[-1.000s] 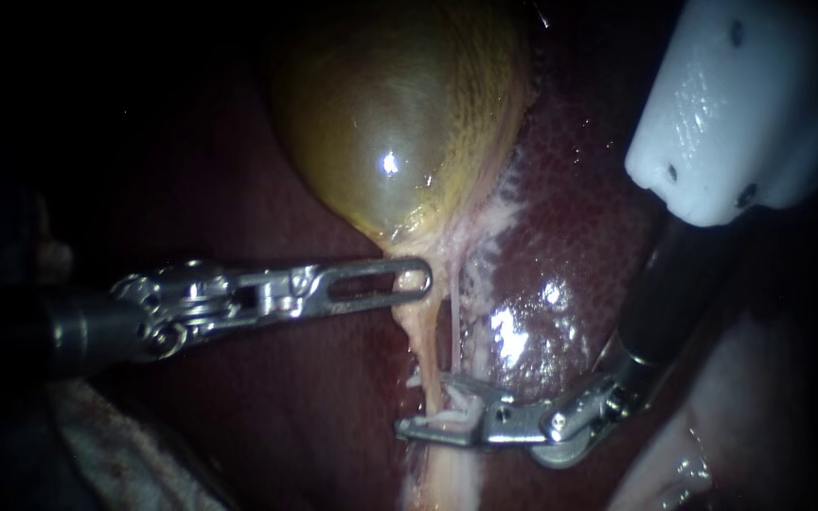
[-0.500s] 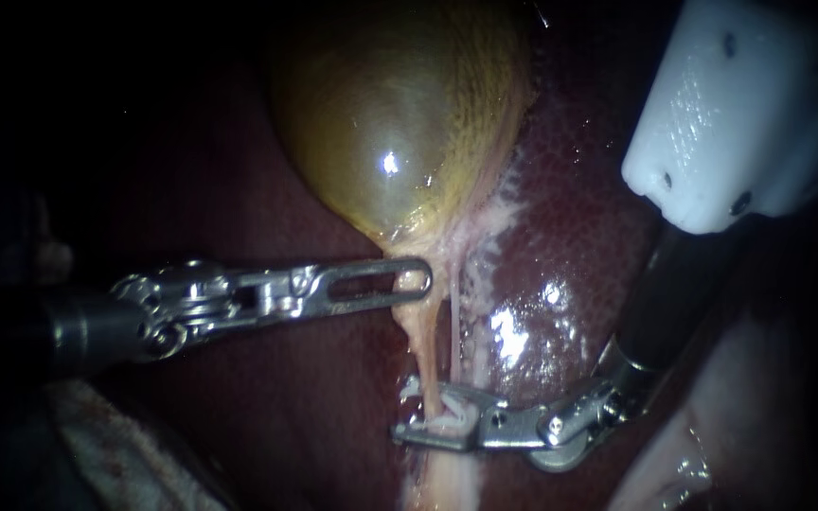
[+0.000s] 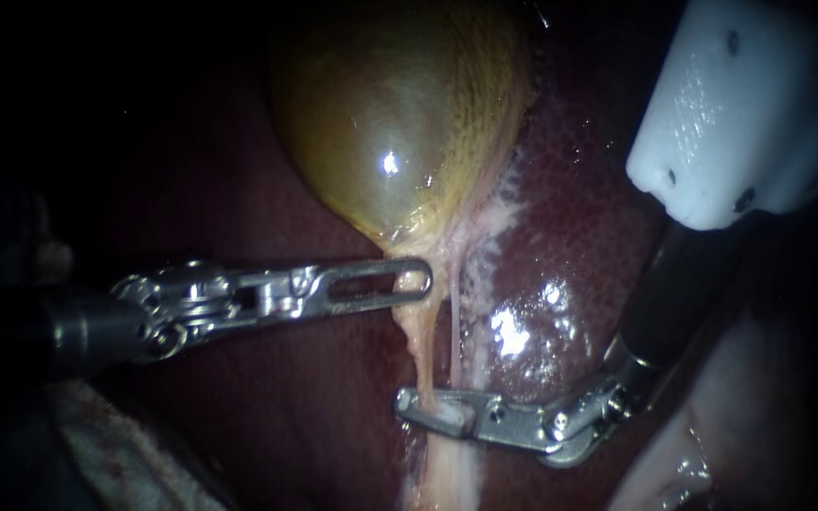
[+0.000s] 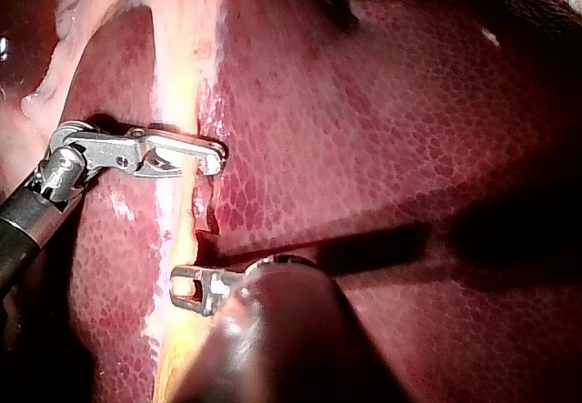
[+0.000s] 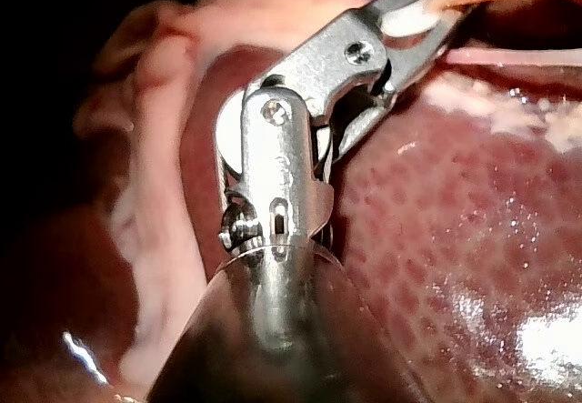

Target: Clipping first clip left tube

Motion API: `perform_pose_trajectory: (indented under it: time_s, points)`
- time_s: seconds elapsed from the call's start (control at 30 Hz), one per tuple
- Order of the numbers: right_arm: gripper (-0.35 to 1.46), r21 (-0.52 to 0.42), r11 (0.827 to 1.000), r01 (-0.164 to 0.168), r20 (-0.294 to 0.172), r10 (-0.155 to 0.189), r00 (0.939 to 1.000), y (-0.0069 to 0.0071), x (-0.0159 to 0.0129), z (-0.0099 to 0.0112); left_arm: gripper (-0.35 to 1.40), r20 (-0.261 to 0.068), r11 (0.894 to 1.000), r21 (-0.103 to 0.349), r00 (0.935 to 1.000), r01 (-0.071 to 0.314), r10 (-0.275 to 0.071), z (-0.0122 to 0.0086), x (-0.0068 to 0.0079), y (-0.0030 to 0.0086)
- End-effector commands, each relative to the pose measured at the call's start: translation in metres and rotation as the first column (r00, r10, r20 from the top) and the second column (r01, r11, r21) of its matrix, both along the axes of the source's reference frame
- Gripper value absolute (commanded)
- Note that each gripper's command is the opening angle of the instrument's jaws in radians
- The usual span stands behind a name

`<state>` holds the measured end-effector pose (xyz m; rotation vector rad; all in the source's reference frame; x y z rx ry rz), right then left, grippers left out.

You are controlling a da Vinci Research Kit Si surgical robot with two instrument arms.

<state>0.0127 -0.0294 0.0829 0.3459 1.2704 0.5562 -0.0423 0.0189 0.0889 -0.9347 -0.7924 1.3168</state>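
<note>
Darkness surrounds a wet, dark red liver (image 3: 560, 218) with a fine mottled grain and bright glints. On it lies the gallbladder (image 3: 390, 123), a smooth, glossy yellow-green bulb narrowing to a neck. From the neck the left tube (image 3: 418, 345), a pale orange, soft cord, runs down the liver beside a thinner pink strand (image 3: 451, 326). The left instrument (image 3: 414, 277), polished steel with a slotted end effector, pinches the tissue at the gallbladder's neck. The right instrument (image 3: 423, 409), also steel on a dark shaft, has its end effector pressed onto the left tube lower down, a white clip (image 3: 445, 413) showing between its jaws. A white plastic piece (image 3: 731, 104), smooth with small dark holes, sits above that shaft.
</note>
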Motion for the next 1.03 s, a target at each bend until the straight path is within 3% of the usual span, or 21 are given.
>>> perform_pose_trajectory:
  time_s: [0.03, 1.03]
  points:
    - [-0.35, -0.001, 1.000, 0.001, 0.000, -0.001, 1.0000, 0.0000, 0.0000, 0.0000, -0.35, 0.000, 1.000, 0.000, 1.0000, 0.000, 0.000, 0.0000, 0.0000, 0.0000]
    - [-0.35, -0.001, 1.000, 0.002, 0.000, -0.002, 1.0000, -0.0001, 0.0000, 0.0001, -0.35, 0.000, 1.000, -0.001, 1.0000, 0.000, 0.000, 0.0001, 0.0000, 0.0000]
